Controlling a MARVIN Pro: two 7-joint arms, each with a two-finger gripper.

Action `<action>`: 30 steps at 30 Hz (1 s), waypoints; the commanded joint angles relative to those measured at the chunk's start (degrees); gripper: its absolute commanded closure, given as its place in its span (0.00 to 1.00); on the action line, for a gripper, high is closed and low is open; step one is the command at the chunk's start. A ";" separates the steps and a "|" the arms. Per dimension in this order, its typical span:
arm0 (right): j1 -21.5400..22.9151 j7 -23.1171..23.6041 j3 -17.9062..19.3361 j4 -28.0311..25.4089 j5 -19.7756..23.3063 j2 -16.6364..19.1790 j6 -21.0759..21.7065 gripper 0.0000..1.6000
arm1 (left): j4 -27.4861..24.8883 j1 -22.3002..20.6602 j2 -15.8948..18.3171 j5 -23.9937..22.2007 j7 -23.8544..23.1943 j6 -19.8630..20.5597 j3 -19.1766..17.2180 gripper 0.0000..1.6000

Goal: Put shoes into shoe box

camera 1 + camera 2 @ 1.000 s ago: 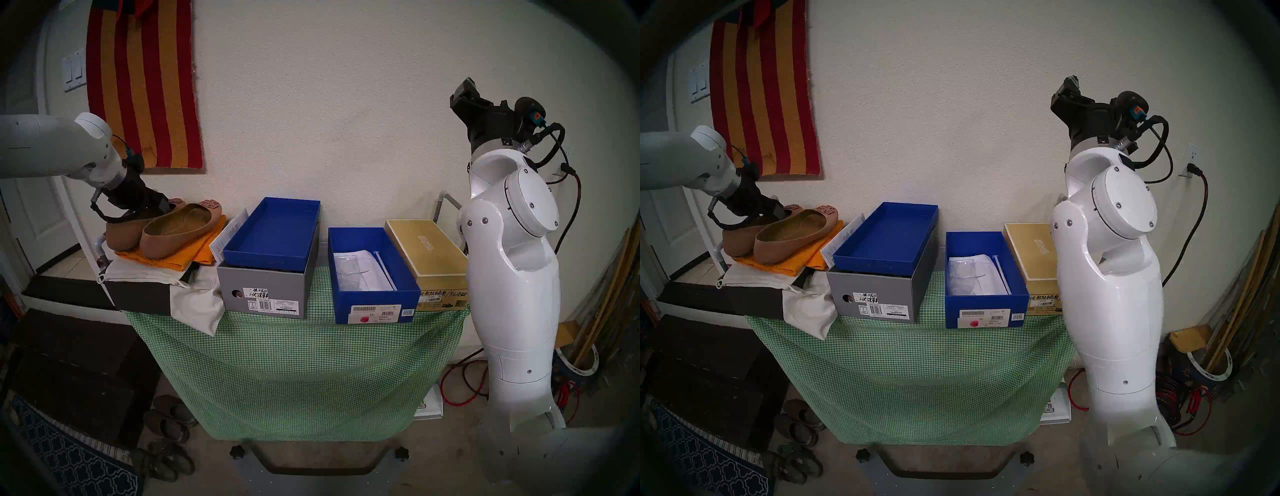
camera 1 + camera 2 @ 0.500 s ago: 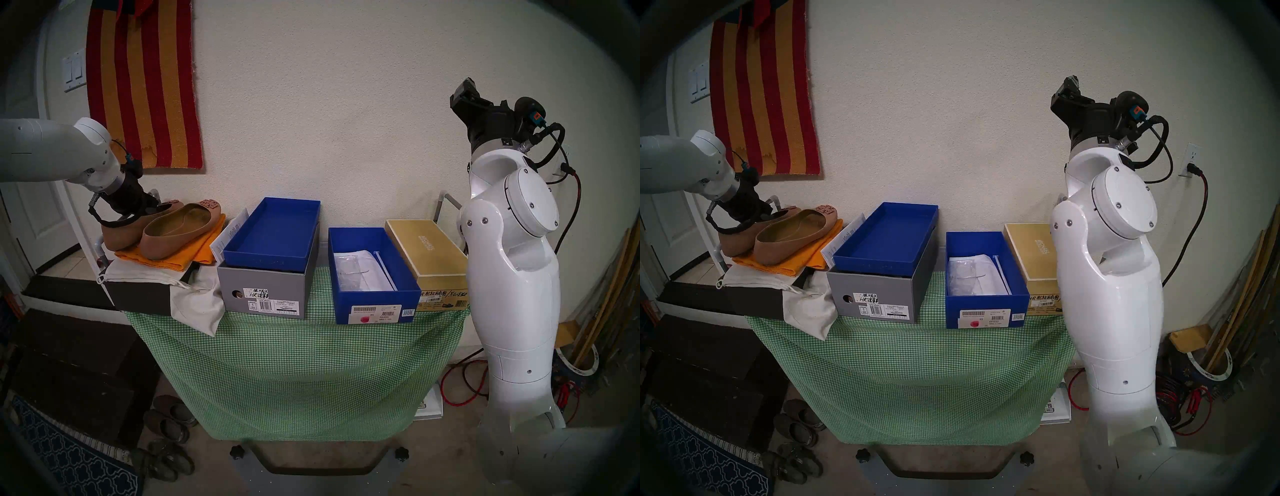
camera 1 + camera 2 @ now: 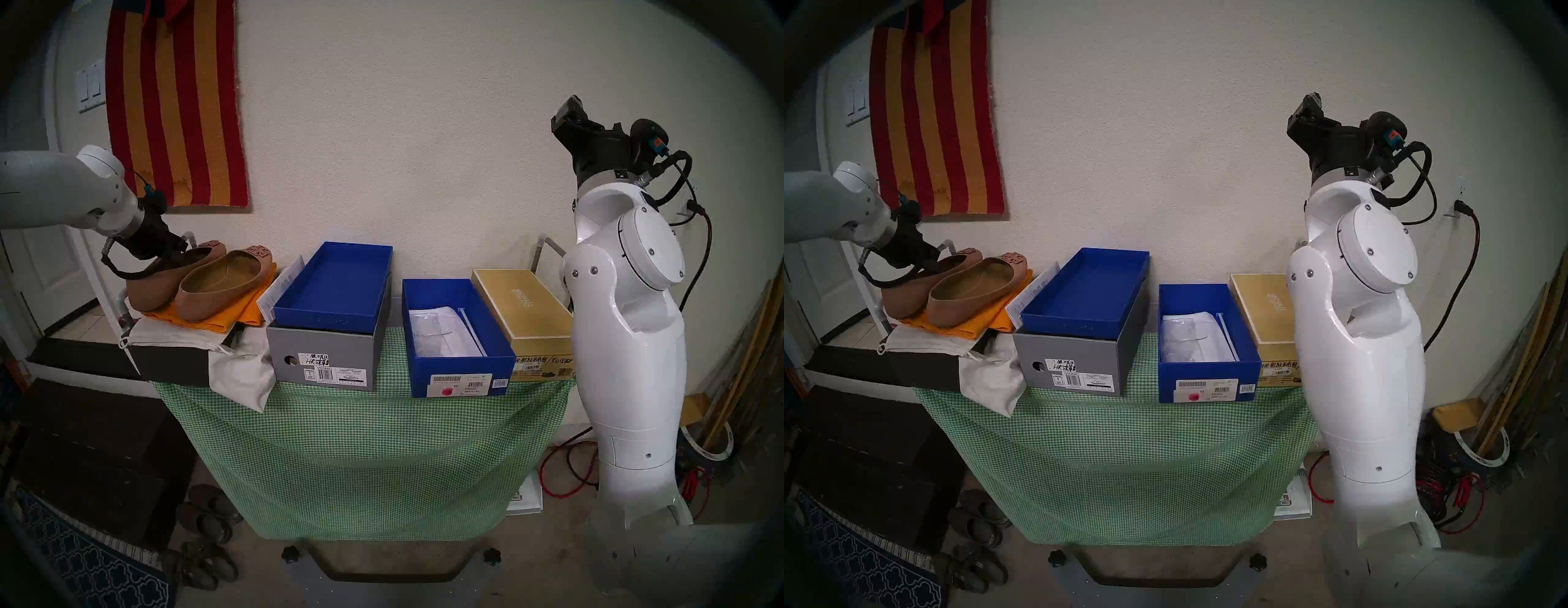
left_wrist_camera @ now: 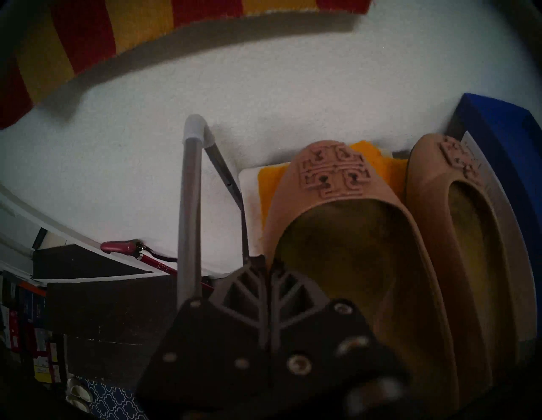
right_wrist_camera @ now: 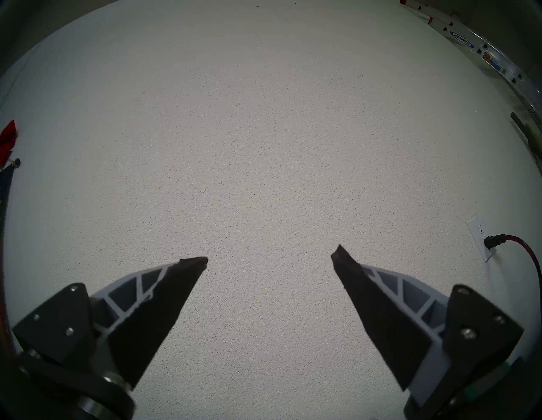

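Fingers of left gripper [image 4: 268, 265] just pinched shut on left shoe's [image 4: 349, 234] side wall, heel barely lifted off orange cloth [image 3: 237, 312]; right fingers [image 5: 269, 259] spread, idle; box [image 3: 458, 335] waiting, well apart.

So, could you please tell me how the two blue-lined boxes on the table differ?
The grey box carries a bare blue tray on top, while the all-blue shoe box is lower and holds white wrapping paper. The shoe box's front label has a red dot; the grey box's has handwriting. Both stand open-topped on the green checked cloth.
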 commanded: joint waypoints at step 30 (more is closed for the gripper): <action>-0.03 -0.03 0.04 0.01 0.02 0.00 -0.01 0.00 | -24.42 -24.63 12.09 -3.84 23.48 -7.11 -14.53 1.00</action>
